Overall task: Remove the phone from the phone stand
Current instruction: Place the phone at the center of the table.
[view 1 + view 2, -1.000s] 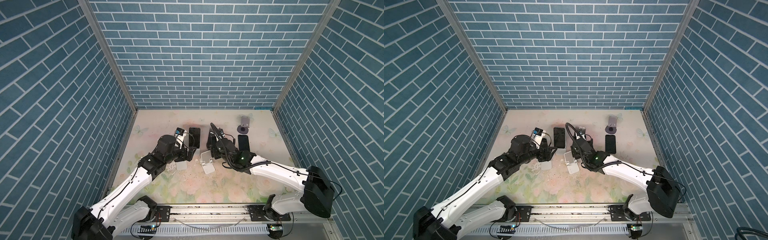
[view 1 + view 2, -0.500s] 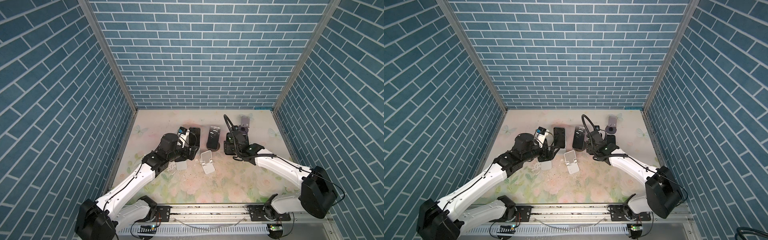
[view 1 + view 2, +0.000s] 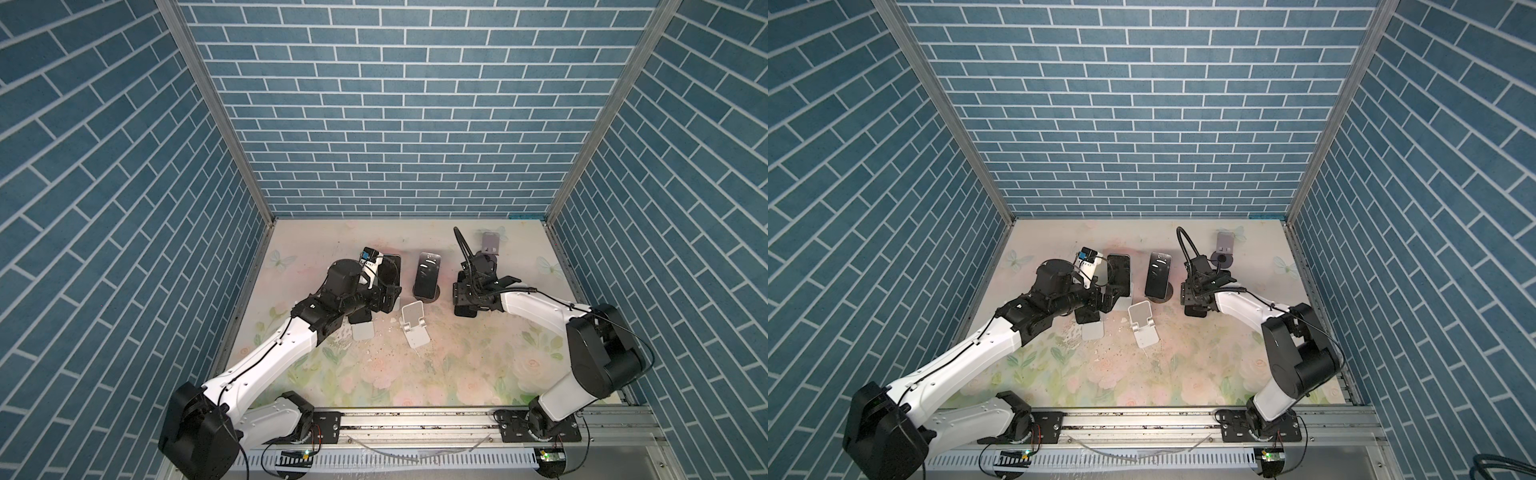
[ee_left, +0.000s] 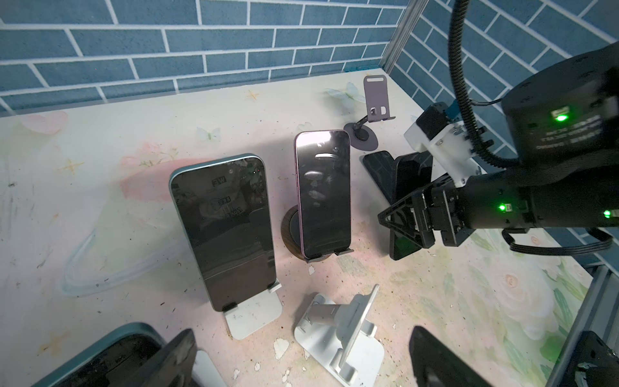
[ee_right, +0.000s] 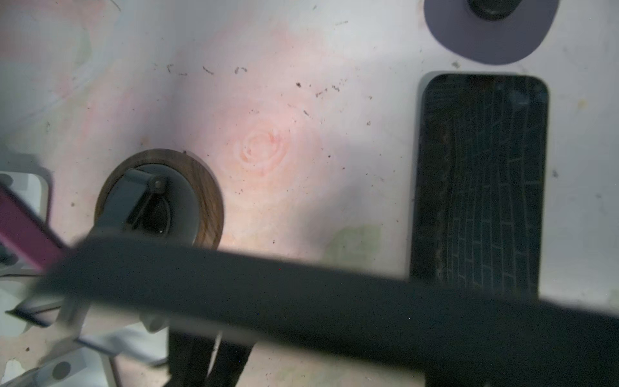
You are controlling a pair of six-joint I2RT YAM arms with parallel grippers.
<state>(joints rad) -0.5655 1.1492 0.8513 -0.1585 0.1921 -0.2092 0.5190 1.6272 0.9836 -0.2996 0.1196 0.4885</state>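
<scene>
One target | teal phone point(image 4: 224, 231) leaning upright, just ahead of left gripper point(image 4: 301, 331), jaws spread wide | right gripper point(image 4: 402, 216) clamps black phone point(image 4: 412, 181)

The right gripper point(image 4: 405, 221), clamped on a black phone point(image 4: 410, 181), is moving away from the folding white stand point(image 3: 413, 328) at the middle of the table point(image 3: 457, 374) toward its right edge, and it is uncovering the pink phone point(image 3: 427, 274) on the round wooden stand point(image 4: 289, 231).

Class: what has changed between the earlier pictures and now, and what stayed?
The right gripper, gripping a dark phone throughout, carried it from the middle to the robot's right, beside the flat phone. The left gripper stayed open; the purple phone and teal phone stayed propped up.
</scene>
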